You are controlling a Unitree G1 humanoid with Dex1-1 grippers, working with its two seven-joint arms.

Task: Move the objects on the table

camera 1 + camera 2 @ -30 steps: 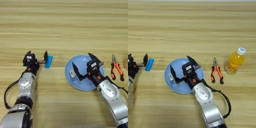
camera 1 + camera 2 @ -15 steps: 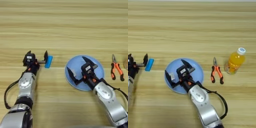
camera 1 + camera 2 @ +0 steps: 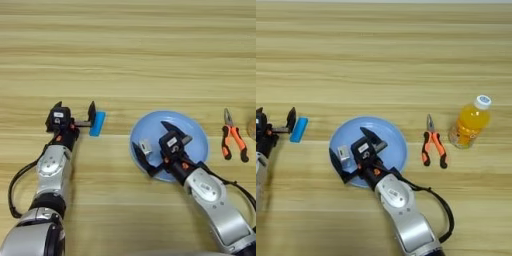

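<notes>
At the left of the bench [image 3: 128,60] we see the left hand [image 3: 75,116], idle, its two black fingers spread apart with nothing between them. Its right finger stands just beside, perhaps touching, a small blue block [image 3: 97,123] lying flat on the planks.

Toward the middle sits the round blue plate [image 3: 192,131]. The right hand [image 3: 159,147] hovers over the plate's near-left part, its fingers parted wide: one reaches toward the plate's centre and the other hangs over its near-left rim. Between them lies the tiny grey-silver block [image 3: 145,146], resting on the plate close to its left rim. We cannot tell whether either finger touches it; it is not clamped.

We judge the block rigid, light and smooth-sided. It should therefore be taken across two opposite flat faces, squarely, since an off-centre pinch may flick so small a piece out across the slick plate.

Right of the plate, clear of its rim, the needle-nose pliers [image 3: 433,146] lie flat with their jaws pointing to the far edge. We expect them to be stiff and heavier at the metal head, so the place to grip is across both orange-and-black handles near the pivot. Farthest right an orange juice bottle [image 3: 471,123] stands upright, near the pliers.
</notes>
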